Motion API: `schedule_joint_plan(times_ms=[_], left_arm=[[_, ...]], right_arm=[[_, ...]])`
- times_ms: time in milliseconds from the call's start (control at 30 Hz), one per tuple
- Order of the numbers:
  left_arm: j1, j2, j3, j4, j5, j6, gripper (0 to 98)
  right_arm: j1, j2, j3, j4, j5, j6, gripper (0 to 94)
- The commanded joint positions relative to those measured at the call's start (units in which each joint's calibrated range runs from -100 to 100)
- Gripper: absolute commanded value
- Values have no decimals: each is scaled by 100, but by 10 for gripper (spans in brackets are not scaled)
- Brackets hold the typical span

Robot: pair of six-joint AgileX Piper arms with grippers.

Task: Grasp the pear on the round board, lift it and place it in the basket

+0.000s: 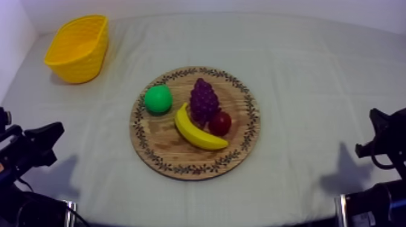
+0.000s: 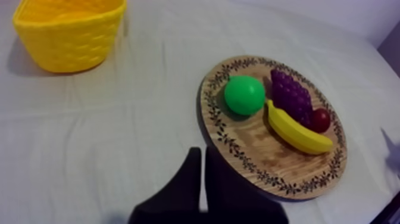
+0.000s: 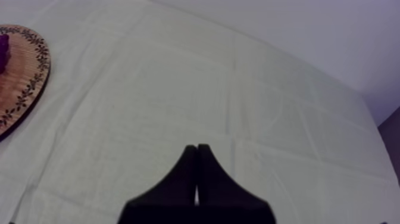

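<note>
Left gripper (image 2: 200,179) and right gripper (image 3: 196,176) idle, fingers pressed together, empty; pear (image 1: 158,99) lies at the board's (image 1: 181,170) left edge, toward the basket (image 1: 75,48), probably favouring the left arm.

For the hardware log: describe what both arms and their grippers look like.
Both arms, left arm and right arm, are black and blocky. The left gripper and right gripper each have two plain black fingers, broad at the base and tapering to narrow tips.

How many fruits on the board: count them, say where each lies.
4: pear at the wooden board's left in the top view; grapes mid-board; banana in front of them; small red fruit at their right.
</note>
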Motion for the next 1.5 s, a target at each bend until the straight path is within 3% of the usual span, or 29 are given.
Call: schedule_joint_plan(times_ms=[0,333,533,633,800,967,1467], left_arm=[[27,688,-472,49,380,-267,0],[79,2731,-2192,37,1703,-115,0],[94,3994,-3107,52,2389,129,0],[181,4616,-3603,44,2730,403,0],[452,5582,-4415,-109,3036,744,0],[614,6543,-5277,-242,3284,878,0],[825,8981,-8097,-354,4220,1147,0]], right_arm=[[0,0,-2,-1,3,-2,4],[0,0,-2,-1,3,-2,4],[0,0,-2,-1,3,-2,4],[0,0,-2,-1,3,-2,4],[0,0,-2,-1,3,-2,4],[0,0,-2,-1,3,-2,4],[0,0,-2,-1,3,-2,4]])
